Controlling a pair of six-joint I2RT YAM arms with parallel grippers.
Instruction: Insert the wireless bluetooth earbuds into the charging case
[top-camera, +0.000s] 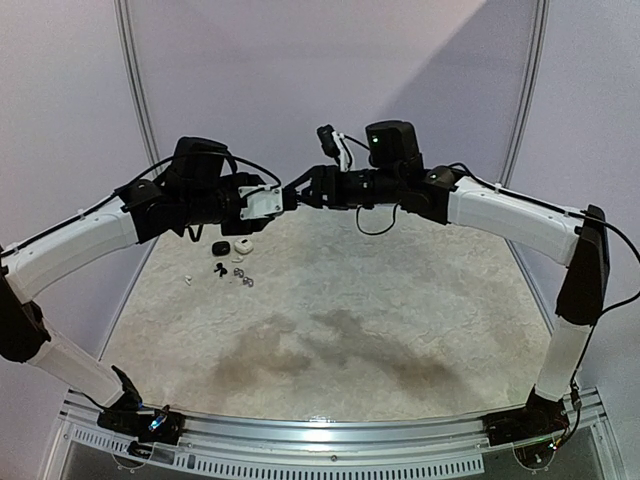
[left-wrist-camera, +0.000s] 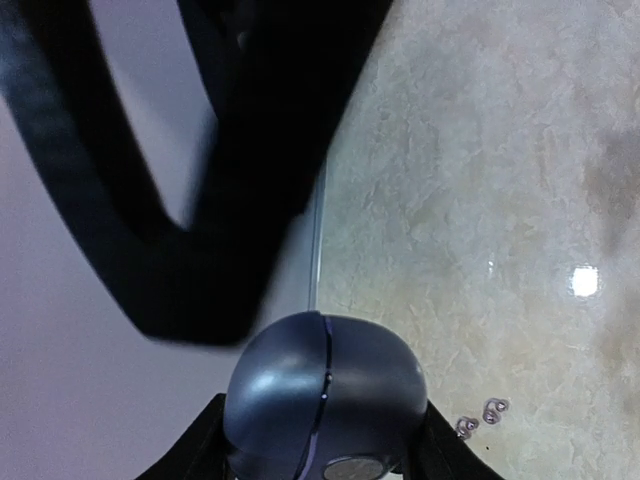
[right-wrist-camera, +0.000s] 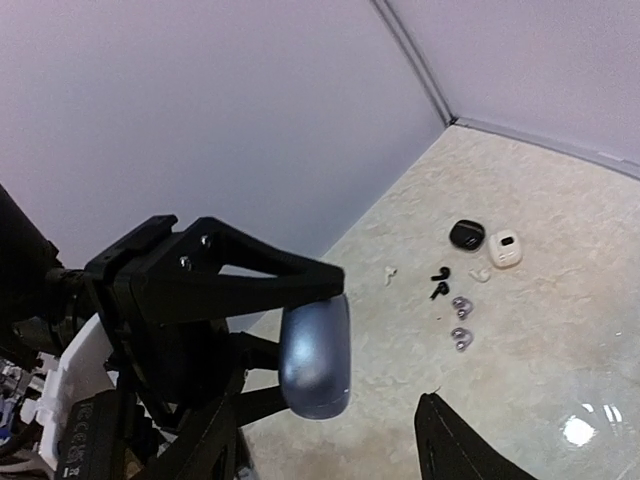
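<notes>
Top external view: the left gripper (top-camera: 287, 198) is clamped on the blue-grey charging case (right-wrist-camera: 315, 355), up in the air over the table (top-camera: 400, 300). Below it, the tiny earbuds (top-camera: 217, 270) lie loose near the back left wall, next to a black case (top-camera: 219, 247) and a white case (top-camera: 243, 245). The right gripper (top-camera: 308, 193) faces the held case with its fingers apart, not touching it. Lots of bare table lies to the right.
</notes>
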